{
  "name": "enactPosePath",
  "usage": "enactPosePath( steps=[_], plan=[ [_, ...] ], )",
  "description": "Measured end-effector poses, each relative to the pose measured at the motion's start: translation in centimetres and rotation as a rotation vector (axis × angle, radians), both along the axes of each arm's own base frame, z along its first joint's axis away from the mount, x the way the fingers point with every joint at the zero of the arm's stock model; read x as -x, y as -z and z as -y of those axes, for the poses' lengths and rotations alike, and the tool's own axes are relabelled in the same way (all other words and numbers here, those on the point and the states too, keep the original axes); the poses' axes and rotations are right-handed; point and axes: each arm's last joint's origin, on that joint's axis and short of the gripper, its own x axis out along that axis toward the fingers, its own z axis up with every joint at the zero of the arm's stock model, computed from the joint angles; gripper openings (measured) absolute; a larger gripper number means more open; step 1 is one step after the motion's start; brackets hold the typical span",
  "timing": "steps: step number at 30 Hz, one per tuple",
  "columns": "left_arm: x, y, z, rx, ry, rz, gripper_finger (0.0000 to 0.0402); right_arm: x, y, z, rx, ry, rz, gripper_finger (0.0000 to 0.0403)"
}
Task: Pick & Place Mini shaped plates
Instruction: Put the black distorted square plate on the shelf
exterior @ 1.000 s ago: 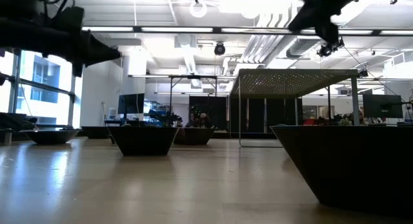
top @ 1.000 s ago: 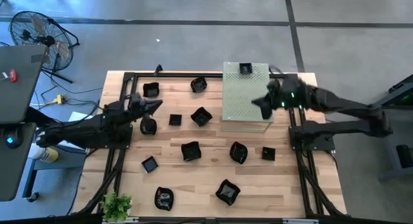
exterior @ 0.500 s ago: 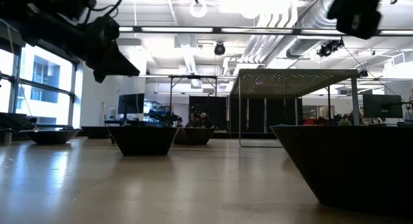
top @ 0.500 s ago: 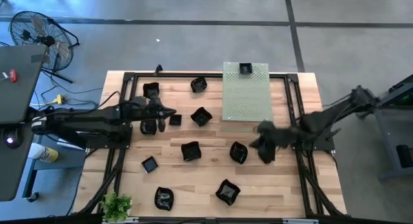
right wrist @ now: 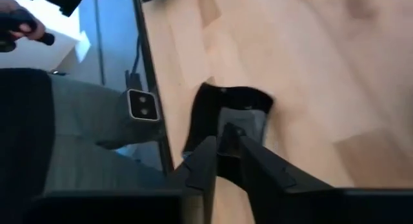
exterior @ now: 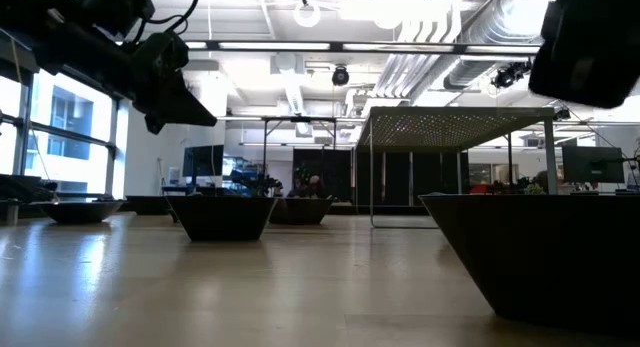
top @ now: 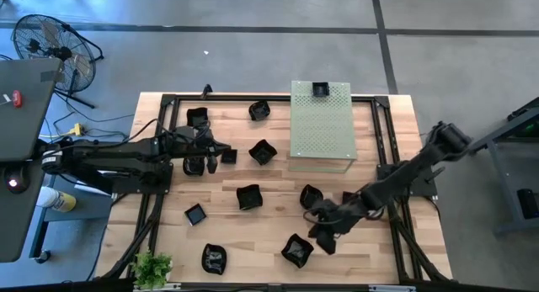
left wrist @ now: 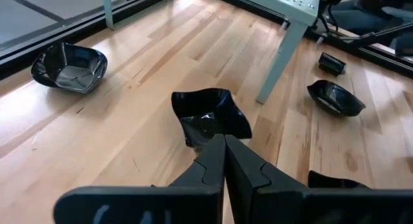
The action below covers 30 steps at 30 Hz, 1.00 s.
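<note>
Your left gripper [top: 221, 148] hovers over the table's [top: 269, 241] left half, fingers pressed together and empty; a wavy-edged plate [left wrist: 210, 114] lies just ahead of its tips, a small square plate [top: 228, 156] just beside them. The other mini shaped plates [top: 248, 196] lie scattered around, one [top: 320, 90] on the green perforated board [top: 320, 132]. Your right gripper [top: 318, 232], fingers slightly open and empty, hangs low beside a plate [top: 296, 250] near the front edge.

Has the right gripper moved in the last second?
Yes. In the high view the right gripper has swung from beside the green board toward the table's near edge, ending close to a plate.
</note>
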Motion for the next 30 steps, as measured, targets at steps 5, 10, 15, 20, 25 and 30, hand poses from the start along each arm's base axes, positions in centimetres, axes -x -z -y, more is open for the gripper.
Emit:
enactPosePath(
  steps=[5, 10, 15, 20, 25, 30],
  plan=[
    [0.0, 0.0, 0.0, 0.0, -0.001, 0.0, 0.0001, -1.8, 1.6, -1.3, 0.068, -0.035, -0.065, 0.0113],
    [0.0, 0.0, 0.0, -0.008, 0.002, -0.003, 0.0001, -3.4, 2.8, -2.3, 0.198, -0.075, -0.167, 0.0116],
    [0.0, 0.0, 0.0, -0.009, 0.003, -0.005, 0.0001, -4.3, 3.6, -2.8, 0.262, -0.056, -0.252, 0.0099],
    [0.0, 0.1, 0.0, -0.007, 0.002, -0.015, 0.0001, -4.5, 4.2, -3.0, 0.261, -0.055, -0.266, 0.0064],
    [0.1, 0.2, 0.0, -0.004, 0.003, -0.029, 0.0001, -4.5, 4.3, -3.0, 0.263, -0.056, -0.27, 0.0027],
    [0.1, 0.2, 0.0, -0.003, 0.003, -0.029, 0.0001, -4.5, 4.2, -2.9, 0.246, -0.07, -0.281, 0.0003]
  ],
)
